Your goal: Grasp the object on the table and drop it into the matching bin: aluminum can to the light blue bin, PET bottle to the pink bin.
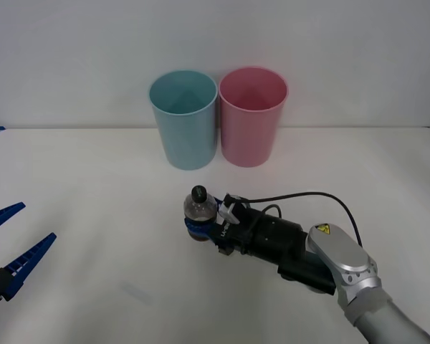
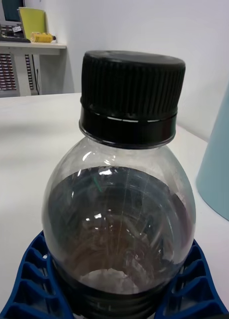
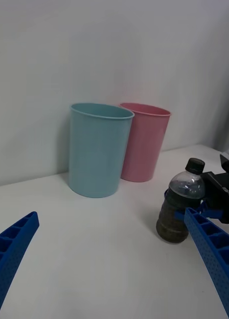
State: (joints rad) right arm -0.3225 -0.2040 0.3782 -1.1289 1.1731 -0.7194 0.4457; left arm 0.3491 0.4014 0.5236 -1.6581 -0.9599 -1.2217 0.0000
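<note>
Blue fingers of the right gripper (image 1: pixel 198 231) clasp the upright PET bottle (image 1: pixel 198 213) on the table (image 1: pixel 93 201) before the light blue bin (image 1: pixel 183 118) and pink bin (image 1: pixel 252 115) in the front view, the right wrist view shows them hugging its middle, and the left wrist view shows the left gripper (image 3: pixel 114 269) spread wide nearby.

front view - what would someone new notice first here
The eye goes first to the right gripper, reaching across the middle of the white table with its blue fingers closed around the small PET bottle, which stands upright with its black cap on. Behind it, at the far edge, the light blue bin and pink bin stand side by side. The left gripper waits open at the near left.
</note>
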